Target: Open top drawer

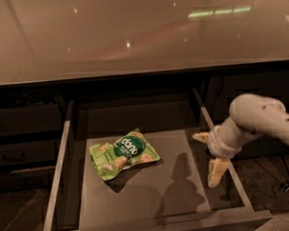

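Note top drawer (152,198) pulled well out below countertop (132,37) front edge; green snack bag (123,153) lying left of centre on drawer floor. Find gripper (208,154) above right rim, fingers spread, pinching nothing. Judge opening nearly complete: lift clear vertically, avoid catching right wall.

You could not see the top drawer's (147,198) front or handle; the lower edge cut them off. Your claw (205,159), fingers spread over the right rim, hid part of it, and the arm (263,118) ran off the right edge.
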Robot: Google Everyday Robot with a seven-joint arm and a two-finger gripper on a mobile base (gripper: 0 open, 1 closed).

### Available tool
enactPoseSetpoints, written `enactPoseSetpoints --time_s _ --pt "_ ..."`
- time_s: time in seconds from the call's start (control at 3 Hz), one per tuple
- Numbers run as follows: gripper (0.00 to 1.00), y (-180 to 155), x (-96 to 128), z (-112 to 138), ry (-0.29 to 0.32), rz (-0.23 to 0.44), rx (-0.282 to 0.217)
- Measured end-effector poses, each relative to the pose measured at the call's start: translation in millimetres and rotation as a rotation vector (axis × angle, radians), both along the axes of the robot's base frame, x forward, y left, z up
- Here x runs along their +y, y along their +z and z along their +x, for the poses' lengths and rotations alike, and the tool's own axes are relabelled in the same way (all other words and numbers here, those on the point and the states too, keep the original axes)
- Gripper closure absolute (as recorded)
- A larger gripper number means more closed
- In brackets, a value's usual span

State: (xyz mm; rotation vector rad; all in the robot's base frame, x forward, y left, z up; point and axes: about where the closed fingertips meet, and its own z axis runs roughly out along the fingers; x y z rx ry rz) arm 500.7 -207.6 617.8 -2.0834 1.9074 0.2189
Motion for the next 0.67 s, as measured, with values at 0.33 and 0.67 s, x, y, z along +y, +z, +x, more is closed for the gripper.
enactPoseSetpoints --time_s 0.33,0.67 --pt "0.00 53.5 33.9 15.8 0.131 0.081 -0.083" --pt "0.00 53.5 33.9 15.8 0.131 0.081 -0.083"
